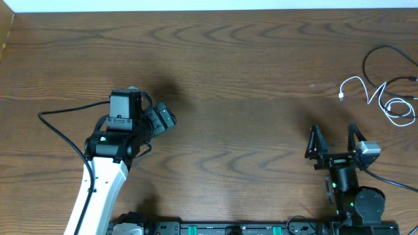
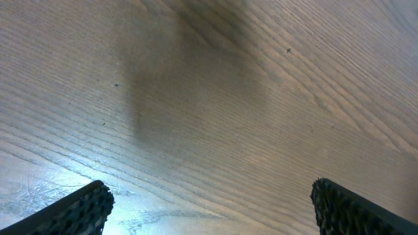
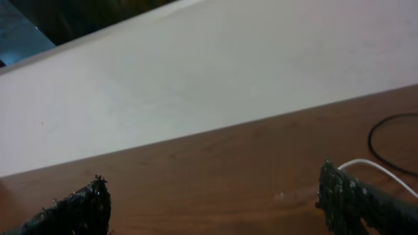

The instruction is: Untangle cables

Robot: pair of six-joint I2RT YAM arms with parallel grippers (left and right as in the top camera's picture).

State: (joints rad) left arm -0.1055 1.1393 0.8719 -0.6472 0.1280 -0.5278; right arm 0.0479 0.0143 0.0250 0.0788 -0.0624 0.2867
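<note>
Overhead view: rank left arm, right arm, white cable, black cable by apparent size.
1. left arm
2. right arm
3. white cable and black cable: they look alike and both reach the right frame edge, so unranked.

No text, label, brand, number or sign can be read in any view.

White left arm (image 1: 99, 190), black right arm (image 1: 347, 181), knurled jaws.
</note>
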